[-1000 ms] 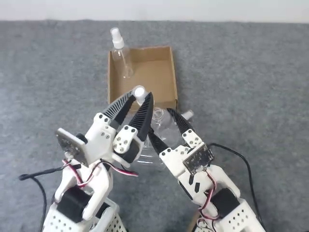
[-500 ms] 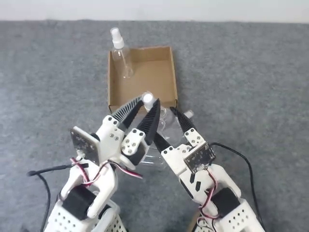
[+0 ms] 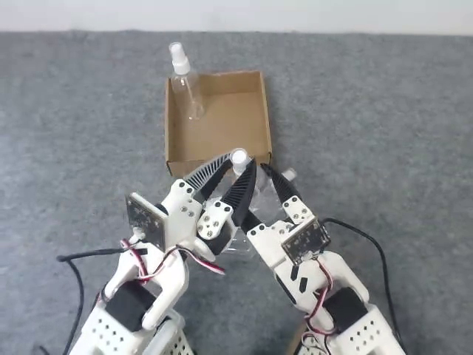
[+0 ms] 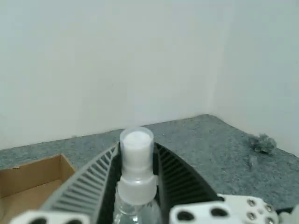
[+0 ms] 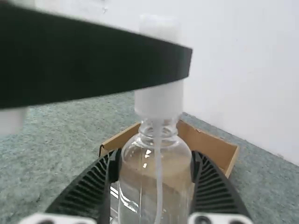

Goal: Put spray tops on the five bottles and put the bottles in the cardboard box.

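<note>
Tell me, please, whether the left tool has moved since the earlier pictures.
Yes. The left tool, shut on the spray top, has moved right, towards the cardboard box's front right corner.

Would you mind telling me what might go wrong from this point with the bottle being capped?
The spray top, pinched by the left end effector, may seat crooked on the bottle if pressed off-axis. The smooth bottle could slip or twist in the right end effector. Both work right beside the box and might nudge it.
</note>
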Robot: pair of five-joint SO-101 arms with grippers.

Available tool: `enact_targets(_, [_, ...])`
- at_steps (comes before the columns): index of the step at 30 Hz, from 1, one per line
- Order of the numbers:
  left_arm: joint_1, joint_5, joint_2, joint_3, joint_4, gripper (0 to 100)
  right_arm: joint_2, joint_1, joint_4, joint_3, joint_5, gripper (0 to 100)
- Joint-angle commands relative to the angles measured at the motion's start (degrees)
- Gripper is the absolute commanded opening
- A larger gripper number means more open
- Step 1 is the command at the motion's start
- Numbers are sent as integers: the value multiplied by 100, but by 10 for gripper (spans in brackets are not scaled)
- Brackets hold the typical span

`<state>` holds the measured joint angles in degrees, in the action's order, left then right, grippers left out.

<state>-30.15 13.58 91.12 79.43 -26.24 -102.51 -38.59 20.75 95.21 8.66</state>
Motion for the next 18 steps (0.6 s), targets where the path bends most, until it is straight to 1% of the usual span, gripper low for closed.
enact_targets(1, [-26, -53, 53, -84, 79, 13, -110, 119, -22, -62, 79, 101])
enact_targets(7, [-18, -53, 53, -84, 70, 13, -110, 119, -40, -88, 79, 101])
enact_targets(10, [105, -185, 53, -84, 70, 13, -110, 119, -48, -88, 79, 101])
enact_targets(14, [264, -185, 62, -84, 70, 13, -110, 119, -57, -88, 79, 101])
enact_targets(18, [229, -193, 53, -31, 70, 13, -110, 127, -57, -88, 79, 101])
